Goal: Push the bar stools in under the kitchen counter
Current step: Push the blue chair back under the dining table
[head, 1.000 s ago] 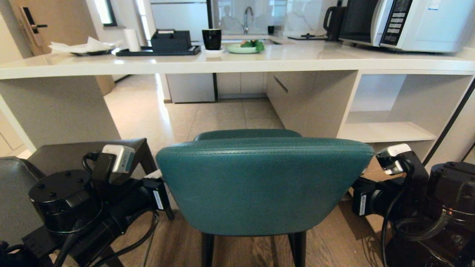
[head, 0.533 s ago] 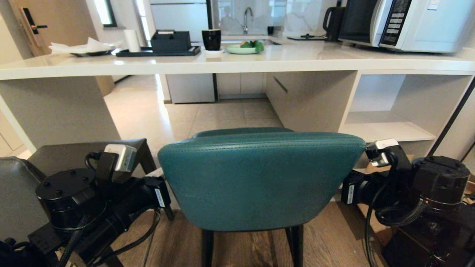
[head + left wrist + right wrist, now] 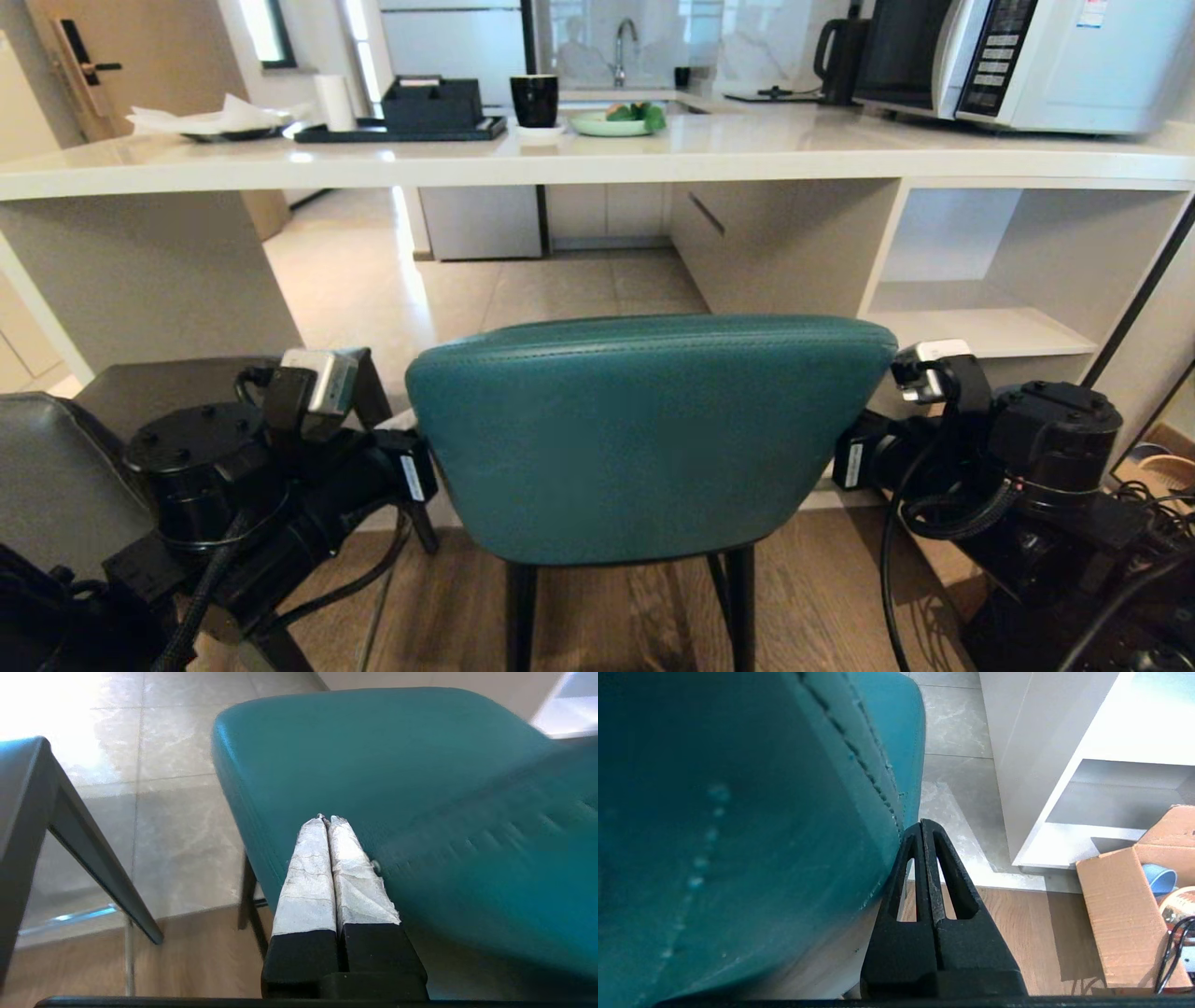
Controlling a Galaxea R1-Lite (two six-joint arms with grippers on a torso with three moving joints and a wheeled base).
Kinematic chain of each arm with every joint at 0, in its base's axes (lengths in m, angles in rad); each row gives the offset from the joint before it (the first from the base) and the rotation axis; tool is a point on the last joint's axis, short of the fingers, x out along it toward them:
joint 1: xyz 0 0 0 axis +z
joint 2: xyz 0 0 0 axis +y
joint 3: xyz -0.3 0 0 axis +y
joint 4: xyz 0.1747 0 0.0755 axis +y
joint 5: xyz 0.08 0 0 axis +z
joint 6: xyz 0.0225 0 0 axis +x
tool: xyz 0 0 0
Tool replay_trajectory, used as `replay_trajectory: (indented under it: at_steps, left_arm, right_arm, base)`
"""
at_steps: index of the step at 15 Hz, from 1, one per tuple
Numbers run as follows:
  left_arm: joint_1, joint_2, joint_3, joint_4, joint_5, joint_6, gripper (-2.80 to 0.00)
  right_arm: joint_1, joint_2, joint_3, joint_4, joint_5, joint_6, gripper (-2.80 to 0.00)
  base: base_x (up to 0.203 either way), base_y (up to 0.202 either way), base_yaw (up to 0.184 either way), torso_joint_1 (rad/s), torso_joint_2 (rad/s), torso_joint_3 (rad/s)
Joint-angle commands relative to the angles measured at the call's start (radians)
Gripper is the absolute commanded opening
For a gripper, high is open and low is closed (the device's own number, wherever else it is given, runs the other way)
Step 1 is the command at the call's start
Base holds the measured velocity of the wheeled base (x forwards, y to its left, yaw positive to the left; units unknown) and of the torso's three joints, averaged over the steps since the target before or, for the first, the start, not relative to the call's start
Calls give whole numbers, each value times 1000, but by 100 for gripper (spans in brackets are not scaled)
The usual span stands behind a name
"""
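My left pincer (image 3: 327,820) and right pincer (image 3: 922,823), both closed and empty, reach forward low against either side of the teal stool (image 3: 644,439) facing the desk (image 3: 579,159).

No legible text is showing in any view. The microwave (image 3: 1027,61) is carrying a keypad panel with button markings and a small sticker at its upper corner, both too small to read. White labels on the two arm housings are showing only unreadable print.
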Motion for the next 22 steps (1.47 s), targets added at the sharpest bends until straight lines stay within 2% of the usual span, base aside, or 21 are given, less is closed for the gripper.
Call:
replay_trajectory:
  at_steps: [1,9,14,22]
  left_arm:
    - [27,60,-52,-13,2,12,-280]
    - [127,193,-184,-18,-6,31,-280]
    - [116,135,-141,-18,-21,27,-280]
    - [101,144,-155,-18,-21,27,-280]
  right_arm:
    - [1,-19,3,-5,0,-1,-280]
    - [1,-8,-29,-2,8,-6,-280]
    - [-10,72,-112,0,6,-7,-280]
    - [-32,163,-206,13,2,-9,-280]
  base:
    - [0,0,0,0,0,0]
    - [0,0,0,0,0,0]
    - [0,0,0,0,0,0]
    - [0,0,0,0,0,0]
